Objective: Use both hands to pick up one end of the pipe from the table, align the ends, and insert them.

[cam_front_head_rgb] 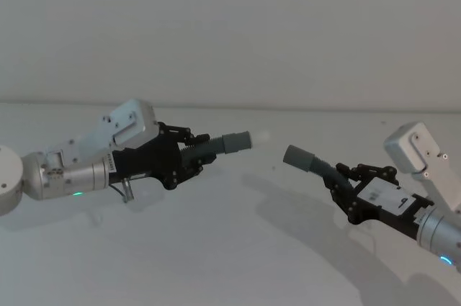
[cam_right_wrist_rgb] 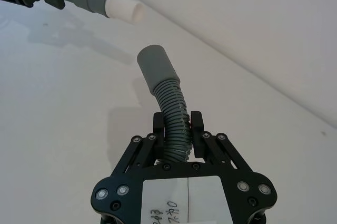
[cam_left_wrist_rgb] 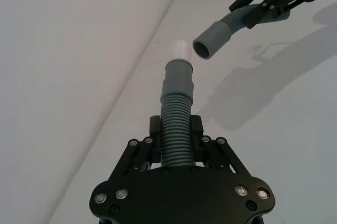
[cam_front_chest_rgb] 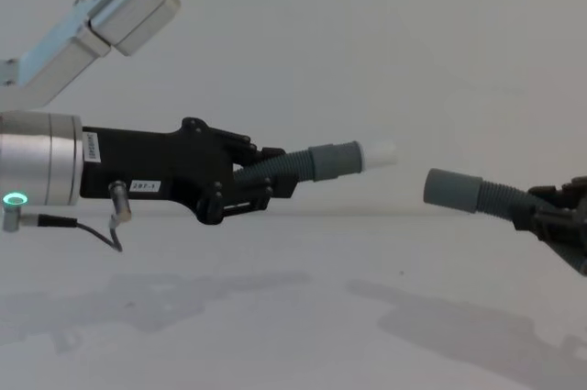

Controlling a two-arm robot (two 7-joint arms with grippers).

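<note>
While left tool [cam_front_head_rgb: 193, 150], right tool [cam_front_head_rgb: 340, 180] clamp hoses [cam_front_chest_rgb: 292, 165], white tip [cam_front_chest_rgb: 379, 155] near cuff [cam_front_chest_rgb: 451, 189], apart.

Left gripper [cam_left_wrist_rgb: 176, 135] clamps short hose [cam_left_wrist_rgb: 176, 110]; white tip [cam_left_wrist_rgb: 181, 50] near, not touching, open cuff [cam_left_wrist_rgb: 211, 40] of long hose [cam_left_wrist_rgb: 241, 18] in right gripper [cam_left_wrist_rgb: 259, 12].

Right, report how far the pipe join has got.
Done: both pieces are up off the table, left gripper shut on the white-tipped piece, right gripper on the wide-cuffed piece. In hand: aligning; tip and cuff face across a gap, cuff lower. Left: insertion.
</note>
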